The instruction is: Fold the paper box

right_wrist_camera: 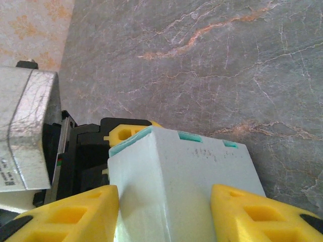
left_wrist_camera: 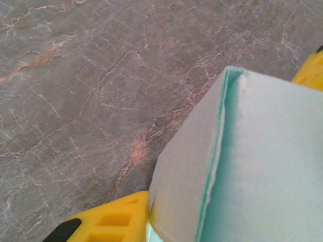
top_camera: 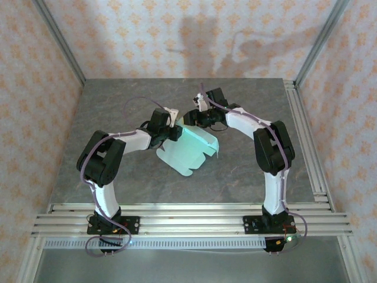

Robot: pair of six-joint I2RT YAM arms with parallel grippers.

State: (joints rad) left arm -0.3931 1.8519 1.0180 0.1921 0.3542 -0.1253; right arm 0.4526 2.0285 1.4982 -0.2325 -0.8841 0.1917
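Left gripper (top_camera: pixel 175 131): You have it at the paper box's left end, closed on the card. In its wrist view one yellow finger (left_wrist_camera: pixel 108 224) sits under the box's near corner. The other shows past the box's far right edge.

Paper box (top_camera: pixel 189 148): It is pale mint-green thin card, partly folded. It sits about mid-table between your two grippers. The end nearest the grippers is raised into a walled shape. Flat flaps with rounded corners spread from it toward the arm bases, onto the table (top_camera: pixel 118 106). The left wrist view shows a folded corner where two layers of card meet along a darker mint seam.

Right gripper (right_wrist_camera: pixel 165 195): It is at the box's right end, with the jaws part open across the folded body. One yellow finger (right_wrist_camera: pixel 75 212) is on each side wall of the box. Beyond the box's far edge you can see a yellow finger of the other gripper.

Writing: Faint grey specks lie on the box's top face near two small mint slots (right_wrist_camera: pixel 189 136), and they do not read as letters. Left of the box, a silver block (right_wrist_camera: pixel 28 121) carries a small printed label at its lower edge, too small to read.

Surface under the box: It is grey marbled stone-look with rust-coloured veins.
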